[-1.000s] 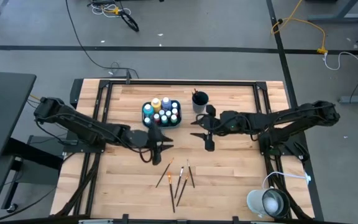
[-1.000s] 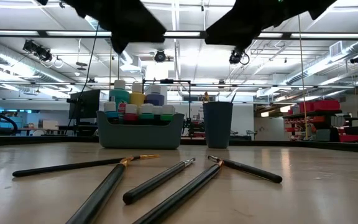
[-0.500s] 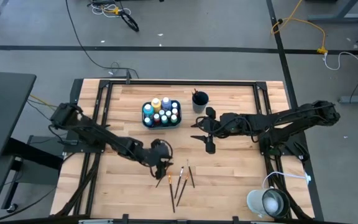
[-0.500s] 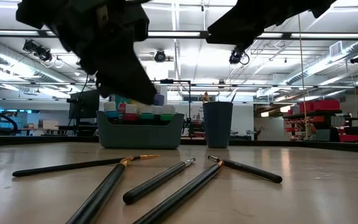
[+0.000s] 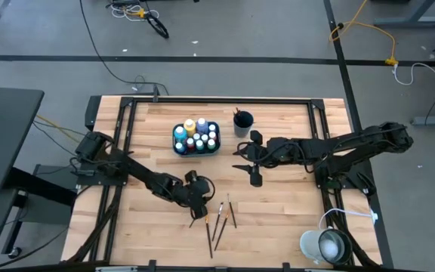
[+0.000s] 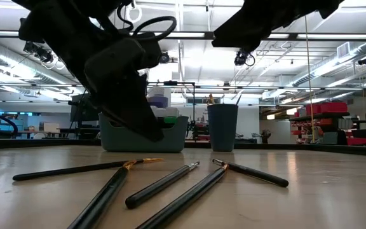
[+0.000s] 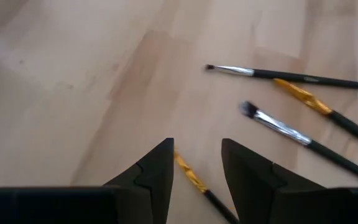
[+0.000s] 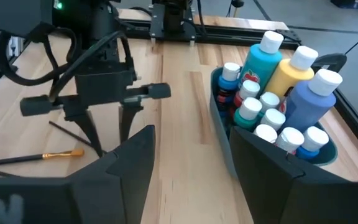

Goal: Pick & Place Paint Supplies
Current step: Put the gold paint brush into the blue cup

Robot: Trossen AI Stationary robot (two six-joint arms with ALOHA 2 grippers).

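The left end effector (image 7: 196, 163), fingers apart, straddled a thin gold-ferruled paintbrush (image 7: 192, 175) on the wooden counter (image 7: 79, 81), ready to pinch; right end effector (image 5: 249, 163) open nearby.

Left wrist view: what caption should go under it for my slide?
Left gripper open above a gold-banded paintbrush, three more paintbrushes lying nearby on the wooden table.

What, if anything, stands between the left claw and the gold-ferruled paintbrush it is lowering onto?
Nothing visible. The left claw is open, and the thin gold-ferruled paintbrush lies on the bare wooden table between its fingers. The other brushes lie off to one side.
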